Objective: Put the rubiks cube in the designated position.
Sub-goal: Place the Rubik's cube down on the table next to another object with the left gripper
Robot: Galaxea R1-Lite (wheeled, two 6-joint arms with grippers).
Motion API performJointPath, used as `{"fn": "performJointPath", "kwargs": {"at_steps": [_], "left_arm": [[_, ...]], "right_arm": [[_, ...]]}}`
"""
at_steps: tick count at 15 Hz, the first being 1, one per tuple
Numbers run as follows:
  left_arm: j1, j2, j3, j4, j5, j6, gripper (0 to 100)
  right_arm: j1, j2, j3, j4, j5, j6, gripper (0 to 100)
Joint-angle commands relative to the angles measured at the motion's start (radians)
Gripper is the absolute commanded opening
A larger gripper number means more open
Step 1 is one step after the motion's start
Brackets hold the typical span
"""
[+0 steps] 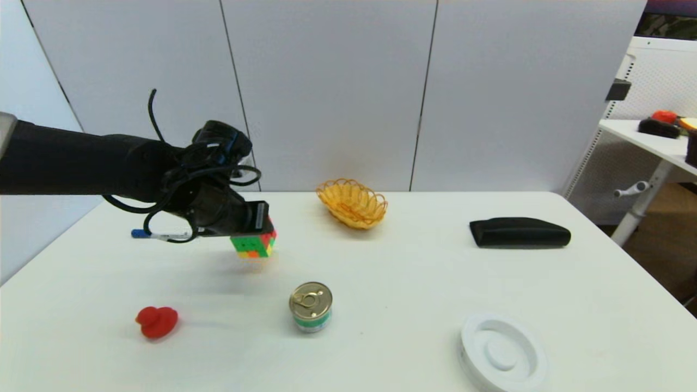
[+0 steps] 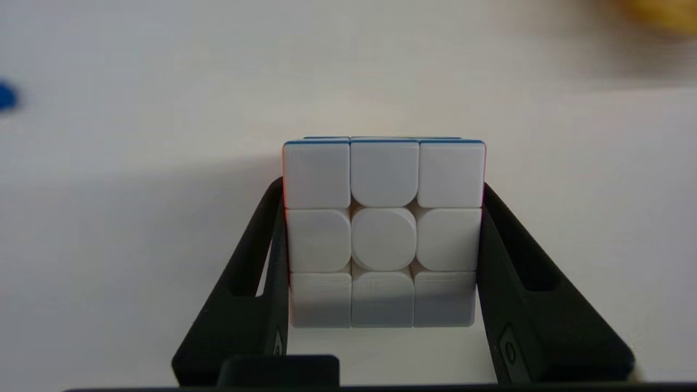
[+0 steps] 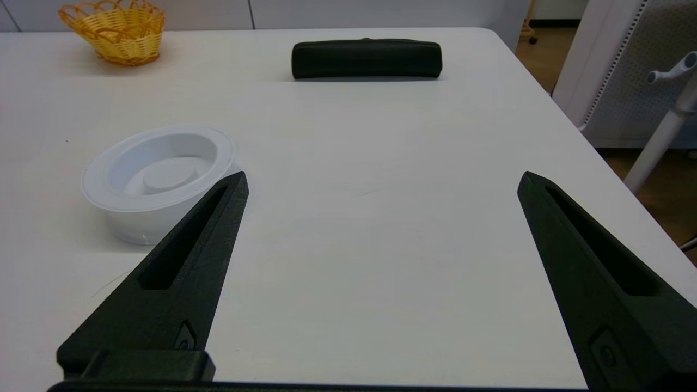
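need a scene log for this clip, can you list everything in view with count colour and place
rubiks cube: 1, white, green, red, held above the table's left part
tin can: 1, silver and green, front centre
red toy: 1, red, front left
basket: 1, yellow woven, back centre
black case: 1, black, back right
round dish: 1, white, front right
pen: 1, white with blue cap, left, under the arm
table: 1, white
left end effector: 1, black, shut on the cube
right end effector: 1, black, open, low over the table's right part
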Motion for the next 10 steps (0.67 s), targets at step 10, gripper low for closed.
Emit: {"fn": "performJointPath", "kwargs": {"at_steps": [10], "left_arm": [[-0.391,0.241,-0.454,-0.005,-0.016,-0.054,0]], "right_arm": [[0.000,0.001,0.002,0.000,0.000,0.000,100]]}}
